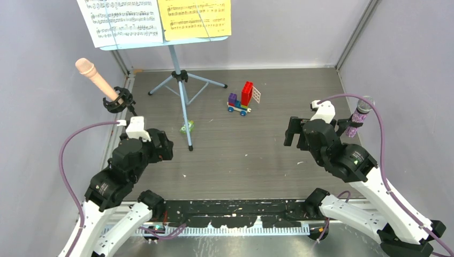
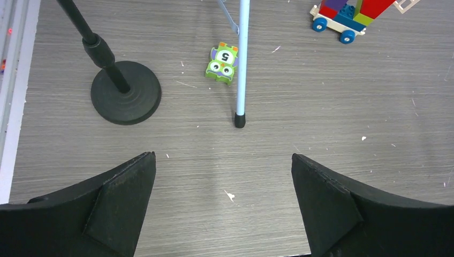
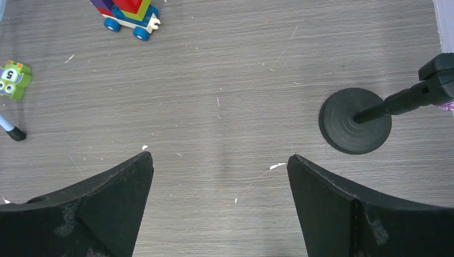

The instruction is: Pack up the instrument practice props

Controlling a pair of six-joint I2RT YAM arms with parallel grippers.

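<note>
From above, the music rack [image 1: 179, 75] stands on its tripod at the far side of the bench [image 1: 241, 160]. The white score sheet [image 1: 126, 21] and yellow score sheet [image 1: 197, 19] are propped side by side on it. Left of the rack, the peach microphone [image 1: 95, 77] leans in a black mic holder [image 1: 119, 100]. Well to the rack's right stands the purple microphone [image 1: 360, 115]. The toy brick car [image 1: 242, 99] sits just right of the rack, and the green block [image 1: 187, 127] lies by its near leg. The left pincer [image 1: 160, 144] and right pincer [image 1: 293, 133] hover on the near side of the rack.

In the left wrist view the left pincer is spread wide and empty. The rack's near foot is ahead, the block just left of that leg.

In the right wrist view the right pincer is also spread wide and empty. The second mic holder [image 3: 355, 120] stands far right of the rack's foot.
</note>
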